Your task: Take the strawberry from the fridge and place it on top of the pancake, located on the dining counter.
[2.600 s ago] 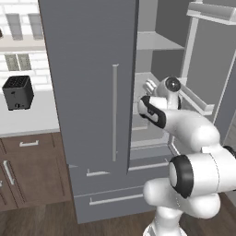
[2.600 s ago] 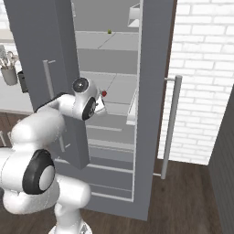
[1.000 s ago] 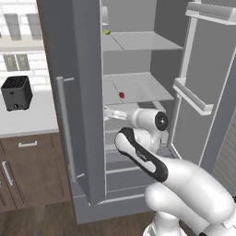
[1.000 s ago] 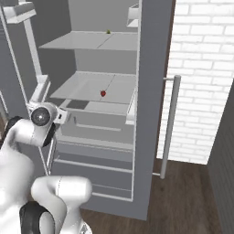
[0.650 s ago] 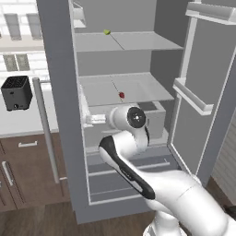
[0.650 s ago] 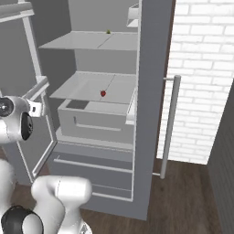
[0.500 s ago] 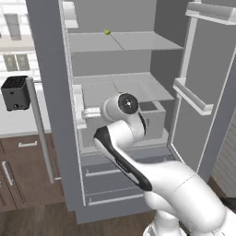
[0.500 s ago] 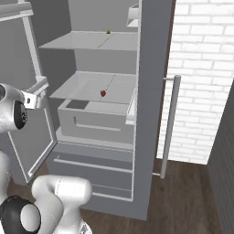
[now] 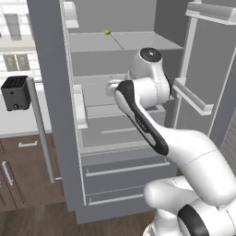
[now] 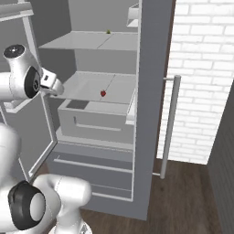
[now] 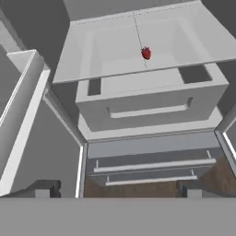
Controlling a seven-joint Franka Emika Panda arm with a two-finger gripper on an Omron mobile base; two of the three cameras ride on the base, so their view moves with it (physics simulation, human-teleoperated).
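Both doors of the fridge (image 10: 151, 91) now swung wide, where a moment back the left one hung only part-way; interior fully exposed in both base views. Arm pulled off the door and drawn up toward mid-frame, hand turned to face inward. Strawberry (image 11: 146, 53) sitting untouched on the middle shelf (image 11: 110, 50), upper centre of the hand view, close to the seam down the shelf's middle; seen too as a small red dot at centre of the right base view (image 10: 103, 93). Small yellow-green item (image 10: 108, 31) resting on the shelf above, near the top of that frame. Fingers (image 11: 44, 189) spread wide at the bottom corners of the hand view, nothing between them. Gripper (image 10: 54, 84) at the left of the right base view, apparently well short of the shelf edge, though depth is hard to judge from here. Door-opening step looks finished; way to the fruit clear. Next: reach in over the crisper drawer (image 11: 147, 103) and down onto the strawberry. Pancake and dining counter work not yet begun.
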